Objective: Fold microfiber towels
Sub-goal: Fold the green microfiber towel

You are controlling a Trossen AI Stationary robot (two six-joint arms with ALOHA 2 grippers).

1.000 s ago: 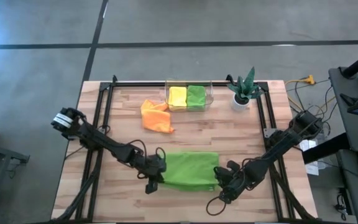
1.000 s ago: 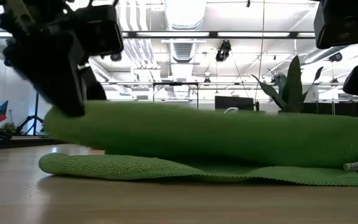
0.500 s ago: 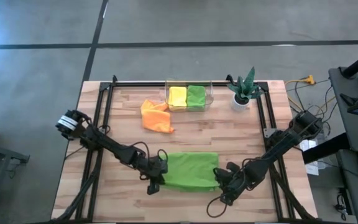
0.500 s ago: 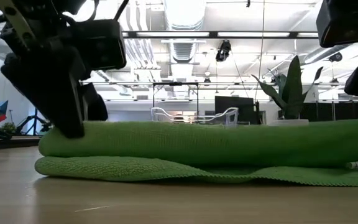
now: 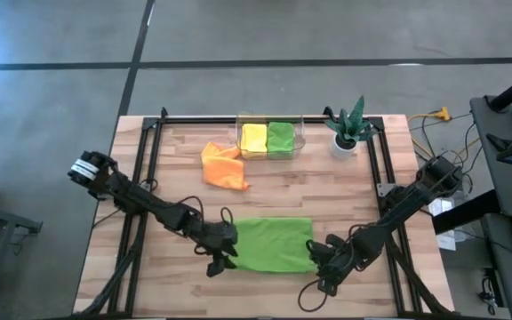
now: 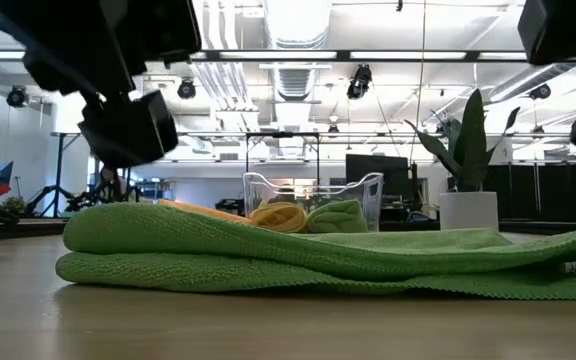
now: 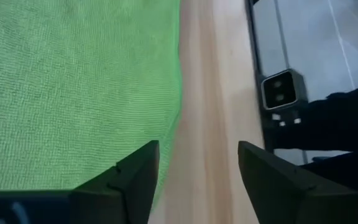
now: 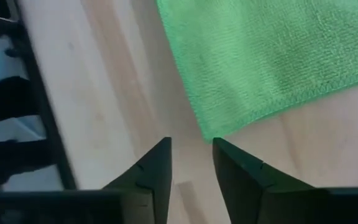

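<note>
Lime green towel point(image 5: 272, 244) lies folded on the desk point(image 5: 176, 178); left gripper point(image 5: 223, 261) and right gripper point(image 5: 320, 271) flank it, jaws apart, holding nothing.

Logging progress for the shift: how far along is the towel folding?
Done: the yellow towel and a green towel sit folded in the clear bin. In hand: the large green towel lies folded once, left pincer and right pincer open beside it. Left: the crumpled orange towel.

Bright even light from ceiling lamps point(image 6: 293, 20), soft faint shadows on the table point(image 5: 265, 187), close dark arms blurred low down
</note>
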